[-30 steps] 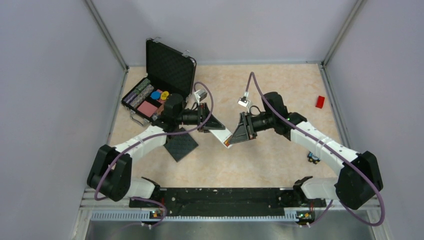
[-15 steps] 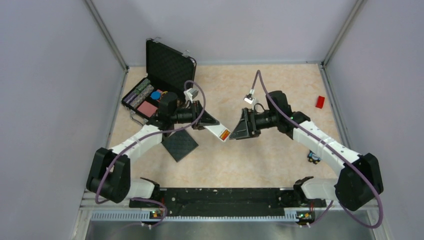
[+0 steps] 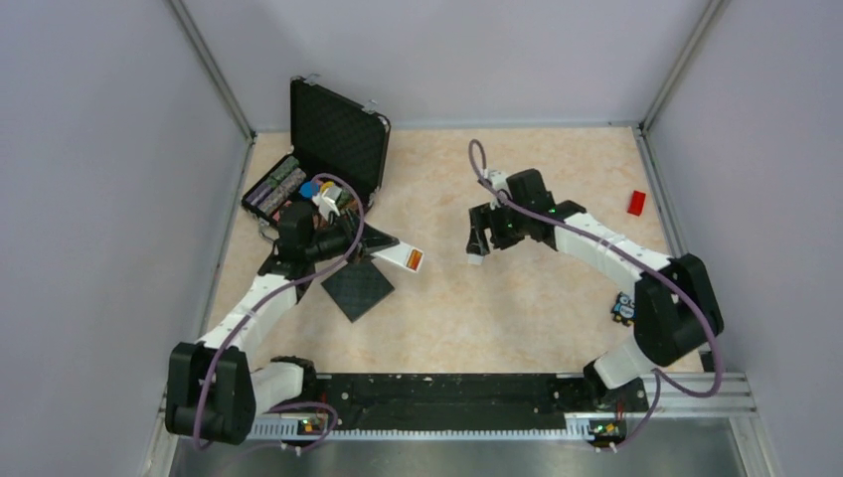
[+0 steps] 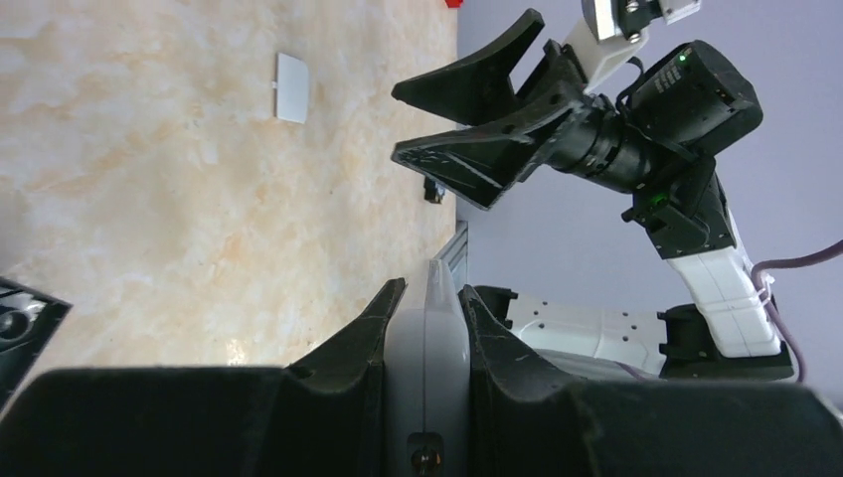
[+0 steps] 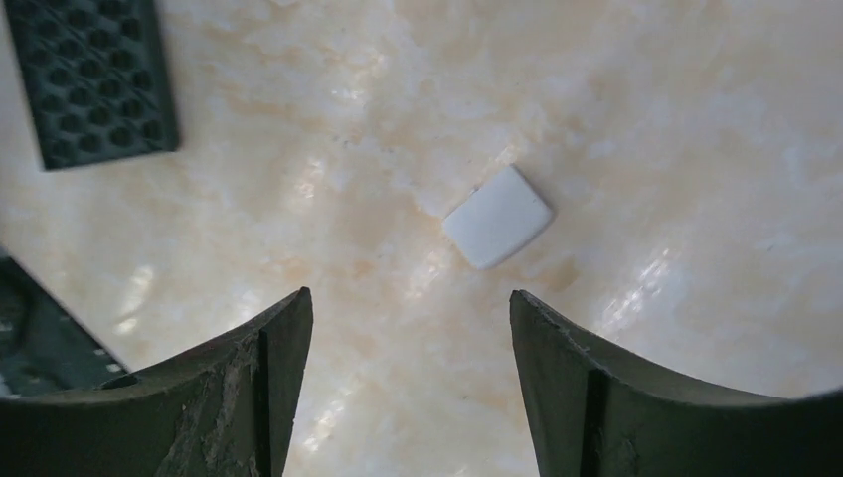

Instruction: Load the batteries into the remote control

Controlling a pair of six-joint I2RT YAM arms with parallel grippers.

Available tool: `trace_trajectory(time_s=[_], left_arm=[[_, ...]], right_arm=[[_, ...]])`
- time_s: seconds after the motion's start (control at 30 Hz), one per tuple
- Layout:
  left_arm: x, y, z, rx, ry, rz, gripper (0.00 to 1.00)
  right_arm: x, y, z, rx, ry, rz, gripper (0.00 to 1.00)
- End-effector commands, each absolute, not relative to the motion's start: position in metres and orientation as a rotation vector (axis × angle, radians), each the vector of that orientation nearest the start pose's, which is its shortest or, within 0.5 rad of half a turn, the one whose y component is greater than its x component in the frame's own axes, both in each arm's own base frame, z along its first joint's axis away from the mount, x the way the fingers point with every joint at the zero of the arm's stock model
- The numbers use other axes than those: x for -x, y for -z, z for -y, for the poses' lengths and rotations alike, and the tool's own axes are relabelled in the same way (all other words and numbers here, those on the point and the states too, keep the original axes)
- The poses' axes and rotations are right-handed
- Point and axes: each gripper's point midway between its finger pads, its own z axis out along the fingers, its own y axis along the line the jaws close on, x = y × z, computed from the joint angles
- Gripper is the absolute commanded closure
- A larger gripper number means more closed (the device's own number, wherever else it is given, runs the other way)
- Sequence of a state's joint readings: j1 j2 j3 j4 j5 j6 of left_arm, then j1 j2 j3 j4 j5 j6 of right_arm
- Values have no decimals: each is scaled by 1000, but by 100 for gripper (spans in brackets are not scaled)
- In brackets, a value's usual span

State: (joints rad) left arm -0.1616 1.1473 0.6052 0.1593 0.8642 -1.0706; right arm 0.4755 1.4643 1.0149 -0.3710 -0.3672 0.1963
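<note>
My left jaws pinch the remote control [image 3: 400, 257] by its broad faces, above the surface [image 3: 537, 308]. It looks light, hard, slippery (hold the faces). My right jaws hang open over a small white lid [image 5: 497, 216].

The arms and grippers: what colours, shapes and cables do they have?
The left arm and right arm have white links and black joints. A purple cable runs along each. The left gripper and right gripper have black wedge-shaped fingers.
</note>
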Motion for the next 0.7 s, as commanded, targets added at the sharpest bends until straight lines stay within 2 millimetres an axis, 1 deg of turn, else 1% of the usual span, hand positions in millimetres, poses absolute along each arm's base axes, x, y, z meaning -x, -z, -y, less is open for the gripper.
trace_trajectory(time_s=[0.0,0.07,0.13,0.23,0.4,0.5,0.6,0.63,0.67], left_arm=[[-273,-198,182,416,1509,-2132,100],[-275,-190,174,476,1490,-2150,100],[-276,-184,169,510,1495,-2160,100],[-278,-178,164,553,1501,-2167,100],[-283,-179,159,550,1504,-2161,100],[-284,-177,160,544,1510,-2171,100],[-286,-176,161,536,1521,-2181,100],[-290,-176,154,558,1511,-2170,100],[-291,-175,153,561,1511,-2170,100]], right_arm=[[-328,-102,-231,909,-427,-2315,29],[-326,-88,-237,1056,-380,-2295,30],[-326,-75,-239,1159,-346,-2276,29],[-332,-65,-237,1199,-300,-2281,28],[-344,-53,-230,1291,-200,-2258,26],[-348,-44,-229,1338,-171,-2256,26],[-348,-36,-229,1397,-170,-2256,26],[-348,-33,-229,1413,-173,-2258,26],[-345,-31,-230,1434,-189,-2262,26]])
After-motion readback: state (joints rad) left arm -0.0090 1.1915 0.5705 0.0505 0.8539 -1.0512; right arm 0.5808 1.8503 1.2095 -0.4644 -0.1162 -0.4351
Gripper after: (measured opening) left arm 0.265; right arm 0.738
